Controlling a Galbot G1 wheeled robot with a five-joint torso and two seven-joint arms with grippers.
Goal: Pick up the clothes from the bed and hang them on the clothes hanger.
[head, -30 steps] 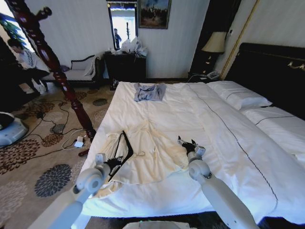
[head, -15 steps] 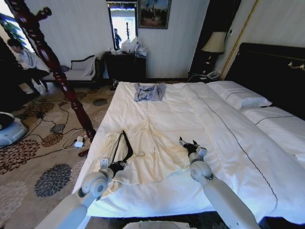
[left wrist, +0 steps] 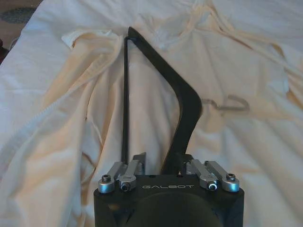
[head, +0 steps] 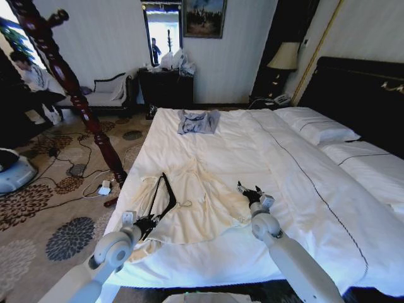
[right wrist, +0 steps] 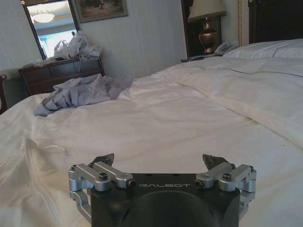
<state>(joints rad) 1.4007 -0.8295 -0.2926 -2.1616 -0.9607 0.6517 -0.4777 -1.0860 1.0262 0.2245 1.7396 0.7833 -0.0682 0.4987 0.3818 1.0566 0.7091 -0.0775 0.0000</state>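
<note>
The cream clothes [head: 196, 199] lie spread flat near the foot of the white bed [head: 303, 189]. On their left half rests the black clothes hanger [head: 164, 196], its hook [left wrist: 227, 103] lying against the fabric. My left gripper [head: 145, 222] is at the hanger's near end, and in the left wrist view its fingers [left wrist: 138, 161] are partly open around the thick arm of the clothes hanger [left wrist: 184, 94]. My right gripper [head: 247, 191] hovers open just above the sheet at the garment's right edge, with nothing between its fingertips [right wrist: 103, 160].
A small grey-blue garment [head: 197, 121] lies crumpled at the far side of the bed. Pillows [head: 315, 126] and a dark headboard [head: 360, 95] are to the right. A carved dark bedpost [head: 69, 88] stands left of the bed over patterned carpet with cables [head: 82, 170].
My left gripper slid right along the near end of the hanger, then eased back a little to the left. The right gripper has barely moved.
</note>
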